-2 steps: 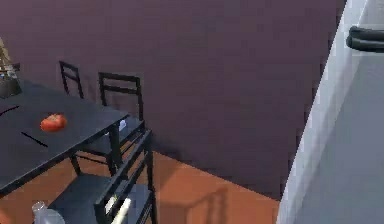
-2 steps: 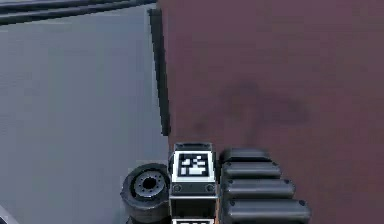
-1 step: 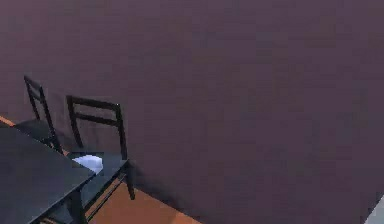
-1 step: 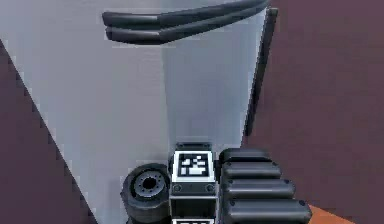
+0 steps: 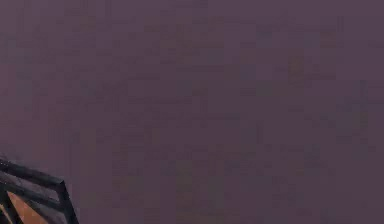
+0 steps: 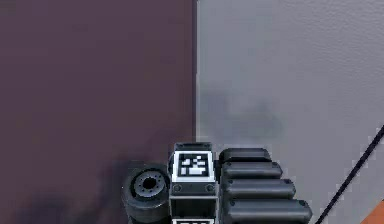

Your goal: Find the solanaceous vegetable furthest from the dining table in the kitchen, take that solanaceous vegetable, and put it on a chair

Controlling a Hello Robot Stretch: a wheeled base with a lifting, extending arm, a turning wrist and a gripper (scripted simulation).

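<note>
The gripper (image 6: 147, 190) is seen as a dark round body just left of the white marker (image 6: 192, 165) on the drawn-in arm (image 6: 260, 188). Its far end cannot be made out, so its state, and whether anything is held, cannot be told. Behind it a purple wall (image 6: 95, 80) is met by a grey wall (image 6: 290, 70) at a corner. A dark frame (image 5: 35, 198) is cut off at the forward view's bottom-left corner. Where the vegetable lies cannot be told. The search step is judged in hand; next, the base should be turned away from the wall.

A purple wall (image 5: 200, 100) bars the way ahead, meeting a grey wall (image 6: 290, 70).
</note>
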